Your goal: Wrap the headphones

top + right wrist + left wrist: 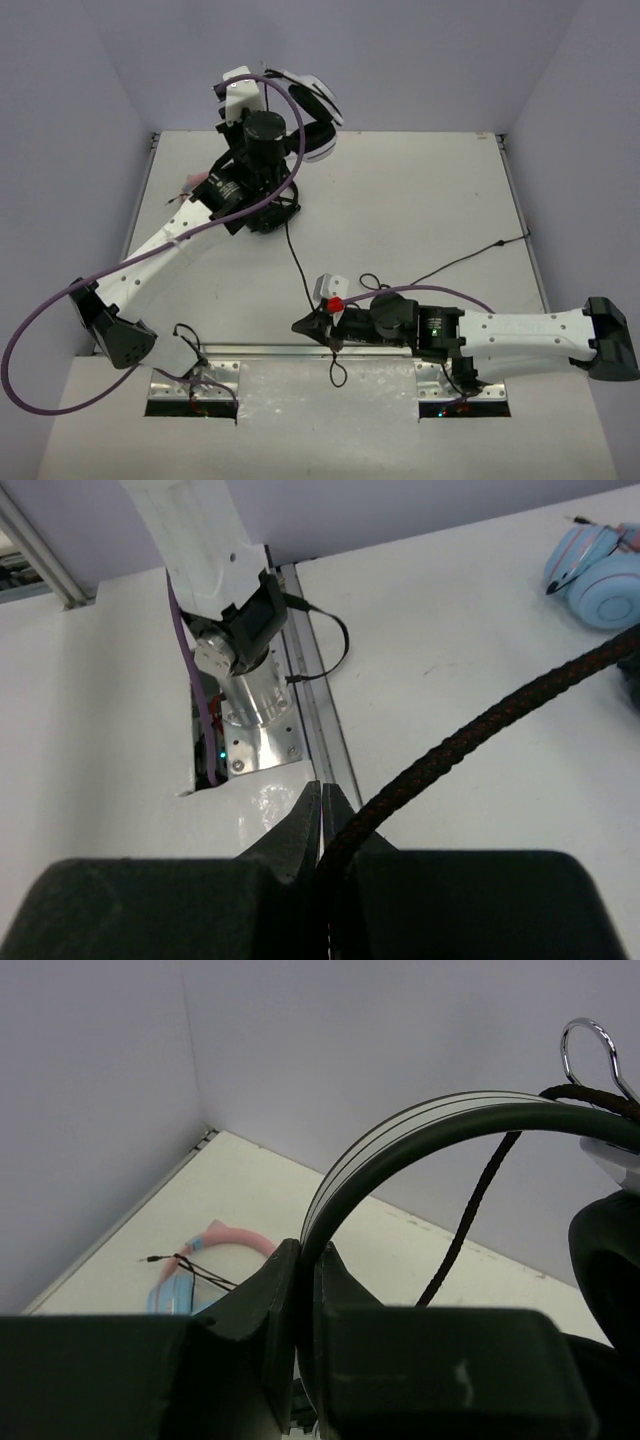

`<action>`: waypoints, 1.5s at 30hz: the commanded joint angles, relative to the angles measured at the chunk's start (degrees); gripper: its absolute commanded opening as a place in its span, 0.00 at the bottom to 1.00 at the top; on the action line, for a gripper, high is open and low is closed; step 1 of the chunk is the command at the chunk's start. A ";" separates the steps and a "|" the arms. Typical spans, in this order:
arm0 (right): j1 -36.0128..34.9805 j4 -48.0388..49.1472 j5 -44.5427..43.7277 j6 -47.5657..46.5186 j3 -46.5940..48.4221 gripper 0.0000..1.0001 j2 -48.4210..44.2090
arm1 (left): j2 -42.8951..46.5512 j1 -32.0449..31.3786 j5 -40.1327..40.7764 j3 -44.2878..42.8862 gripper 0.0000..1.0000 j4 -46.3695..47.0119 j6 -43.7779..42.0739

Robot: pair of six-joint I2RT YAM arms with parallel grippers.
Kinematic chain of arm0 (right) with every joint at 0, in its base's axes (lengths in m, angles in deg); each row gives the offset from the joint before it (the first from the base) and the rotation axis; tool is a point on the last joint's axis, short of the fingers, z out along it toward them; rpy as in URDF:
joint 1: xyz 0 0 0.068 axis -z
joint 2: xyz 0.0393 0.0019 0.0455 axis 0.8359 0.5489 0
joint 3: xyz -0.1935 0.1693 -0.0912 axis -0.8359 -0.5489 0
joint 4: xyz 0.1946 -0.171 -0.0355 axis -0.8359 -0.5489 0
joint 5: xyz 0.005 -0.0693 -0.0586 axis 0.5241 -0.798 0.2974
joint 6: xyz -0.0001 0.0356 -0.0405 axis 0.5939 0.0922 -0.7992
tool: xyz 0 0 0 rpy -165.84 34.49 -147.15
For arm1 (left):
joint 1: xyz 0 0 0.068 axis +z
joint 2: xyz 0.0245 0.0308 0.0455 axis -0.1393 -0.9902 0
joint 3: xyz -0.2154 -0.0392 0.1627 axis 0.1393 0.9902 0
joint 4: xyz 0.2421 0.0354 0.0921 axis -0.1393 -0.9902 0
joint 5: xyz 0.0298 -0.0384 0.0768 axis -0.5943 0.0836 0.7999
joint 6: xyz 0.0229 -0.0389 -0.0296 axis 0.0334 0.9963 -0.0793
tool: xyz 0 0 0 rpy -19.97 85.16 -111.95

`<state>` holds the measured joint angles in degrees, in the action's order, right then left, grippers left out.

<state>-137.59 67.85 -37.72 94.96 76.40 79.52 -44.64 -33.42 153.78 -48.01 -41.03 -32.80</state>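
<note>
The white headphones (313, 98) are held up off the table at the back. My left gripper (236, 121) is shut on their white-and-black headband (420, 1120), seen in the left wrist view between the fingertips (285, 1270). A black ear cushion (605, 1250) hangs at the right of that view. The thin black cable (295, 255) runs from the headphones down across the table to my right gripper (298, 326). This gripper is shut on the braided cable (480, 730) near the front edge, and the cable's tail (335, 372) loops past it.
The pink-and-blue cat-ear headphones (200, 1265) lie on the table under my left arm, also in the right wrist view (595, 565). Another thin black cable (470, 255) trails toward the right table edge. The arm base plates (190, 390) sit along the front edge.
</note>
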 commanded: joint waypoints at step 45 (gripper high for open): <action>49.75 -36.16 -7.68 -21.96 36.06 0.01 6.09 | 35.15 -9.37 -46.06 40.39 0.00 -18.05 -2.34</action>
<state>-91.56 25.56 -47.49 69.54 114.52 88.18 -11.51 -42.91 104.10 -3.05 -55.50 -38.26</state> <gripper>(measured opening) 0.013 0.053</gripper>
